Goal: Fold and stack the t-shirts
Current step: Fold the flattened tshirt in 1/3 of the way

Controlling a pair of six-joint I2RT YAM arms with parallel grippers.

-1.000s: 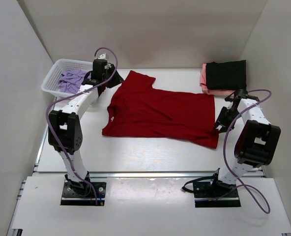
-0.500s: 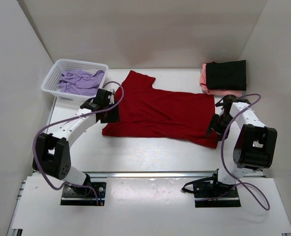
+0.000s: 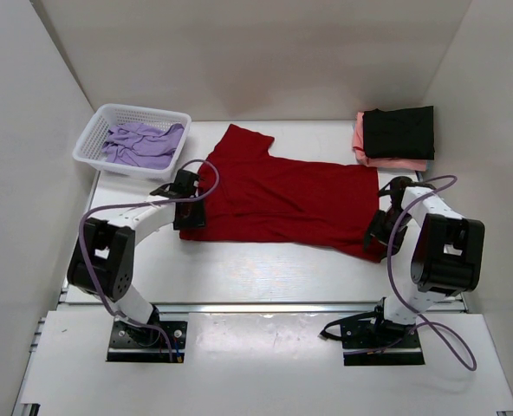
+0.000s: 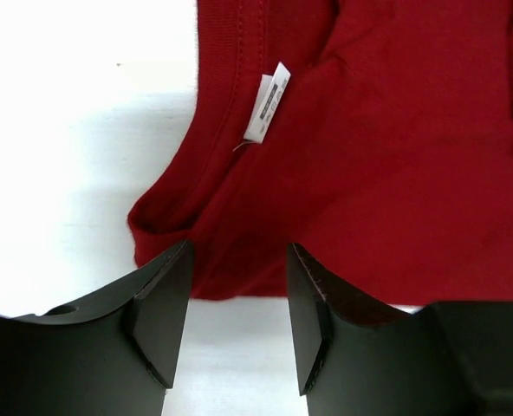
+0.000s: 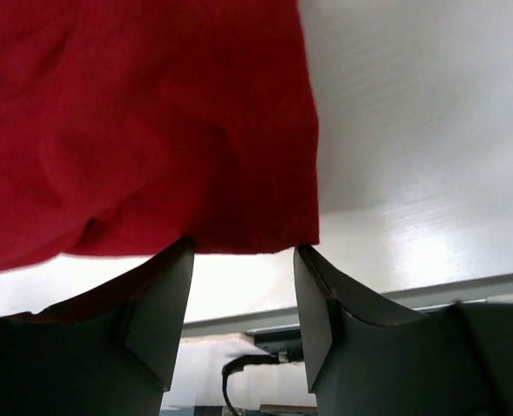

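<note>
A bright red t-shirt (image 3: 282, 195) lies partly folded on the desk (image 3: 239, 269), collar to the left. The left gripper (image 3: 190, 212) is parted and empty at the shirt's collar-end near corner. The right gripper (image 3: 379, 232), likewise parted and empty, is at the hem's near corner.

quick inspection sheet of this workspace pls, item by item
surface: white table, no stains seen
job's things: red t-shirt partly folded mid-table; black t-shirt folded on salmon pink t-shirt, far right; lavender t-shirt bunched in white mesh basket
clutter: only that basket, far left
grippers: left gripper open, fingers at the red t-shirt's near-left corner; right gripper open at its near-right corner
cables: purple cables loop along both arms; black cable by right base
surroundings: white walls on three sides
</note>
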